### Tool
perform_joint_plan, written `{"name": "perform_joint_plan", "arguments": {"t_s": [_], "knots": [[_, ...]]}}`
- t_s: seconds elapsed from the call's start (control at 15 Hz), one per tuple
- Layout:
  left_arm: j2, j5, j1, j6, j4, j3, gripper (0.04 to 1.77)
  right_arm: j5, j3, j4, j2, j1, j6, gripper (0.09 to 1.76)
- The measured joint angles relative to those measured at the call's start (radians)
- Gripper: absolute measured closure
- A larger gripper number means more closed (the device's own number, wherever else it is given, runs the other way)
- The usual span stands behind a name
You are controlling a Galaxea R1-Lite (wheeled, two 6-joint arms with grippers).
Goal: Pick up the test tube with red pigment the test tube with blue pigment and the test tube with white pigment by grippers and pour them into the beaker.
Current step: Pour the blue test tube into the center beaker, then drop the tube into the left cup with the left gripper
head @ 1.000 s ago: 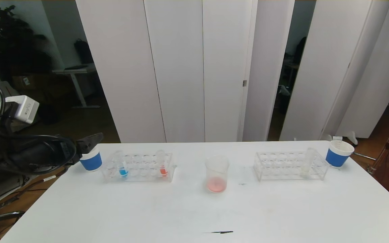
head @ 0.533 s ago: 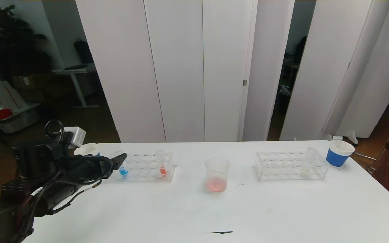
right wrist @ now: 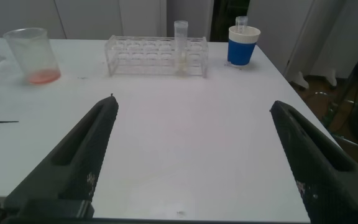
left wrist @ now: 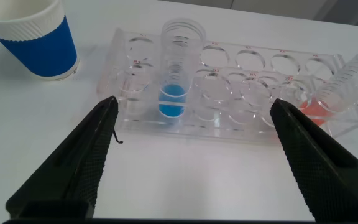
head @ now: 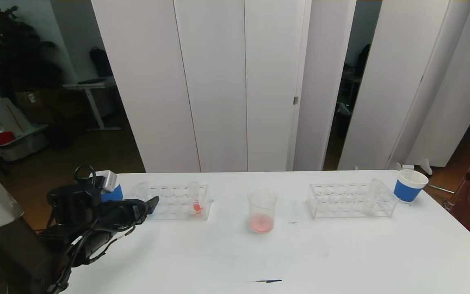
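The test tube with blue pigment [left wrist: 174, 94] stands upright in the left clear rack [left wrist: 253, 127]. My left gripper [left wrist: 194, 104] is open just in front of that rack, with the blue tube between and beyond its fingertips, not touching. In the head view the left gripper [head: 151, 203] hides the blue liquid. A tube with red pigment [head: 196, 201] leans in the same rack. The beaker [head: 262, 210] at mid-table holds pinkish liquid. The test tube with white pigment [head: 371, 197] stands in the right rack [head: 351, 201]. My right gripper [right wrist: 191, 102] is open over bare table, far from them.
A blue-and-white paper cup [head: 410, 185] stands at the far right corner, holding a tube in the right wrist view [right wrist: 243, 45]. Another cup [left wrist: 33, 31] stands left of the left rack. A dark mark [head: 264, 281] lies near the table's front edge.
My left arm has swung in from beyond the table's left edge, come down, and moved right to the front of the left rack. Tubes, beaker and cups have not moved.
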Motion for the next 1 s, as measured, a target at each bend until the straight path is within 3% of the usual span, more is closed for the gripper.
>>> {"name": "perform_joint_plan", "arguments": {"t_s": [0.4,1.0], "knots": [[0.114,0.072,0.005,-0.029,0.001,-0.171,0.06,0.0,0.0,0.0,0.0,0.0,0.0,0.1],[0.225,0.079,0.029,-0.03,0.002,-0.275,0.06,0.0,0.0,0.0,0.0,0.0,0.0,0.1]]}}
